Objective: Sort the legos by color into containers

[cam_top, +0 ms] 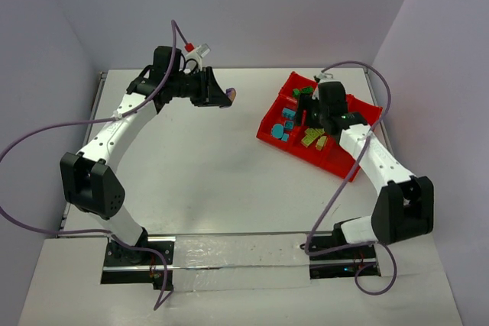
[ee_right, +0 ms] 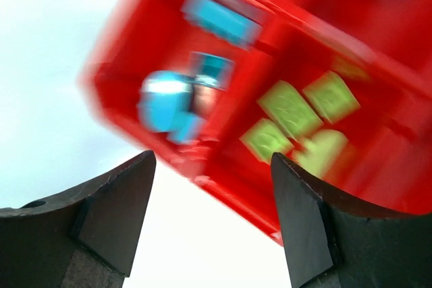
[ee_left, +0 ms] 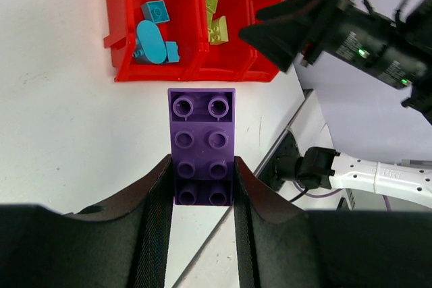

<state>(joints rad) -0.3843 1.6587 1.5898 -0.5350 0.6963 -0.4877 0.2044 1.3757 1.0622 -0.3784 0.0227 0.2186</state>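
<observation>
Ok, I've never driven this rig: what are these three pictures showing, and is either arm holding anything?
Two white robot arms are bolted to a table, each ending in a two-finger gripper. The overhead picture looks down on both. The other two come from wrist cameras. The left gripper is shut on a purple brick, apart from the red tray. The right gripper hangs open and empty over that tray; its picture is blurred. Teal bricks and yellow-green bricks lie in separate compartments.
</observation>
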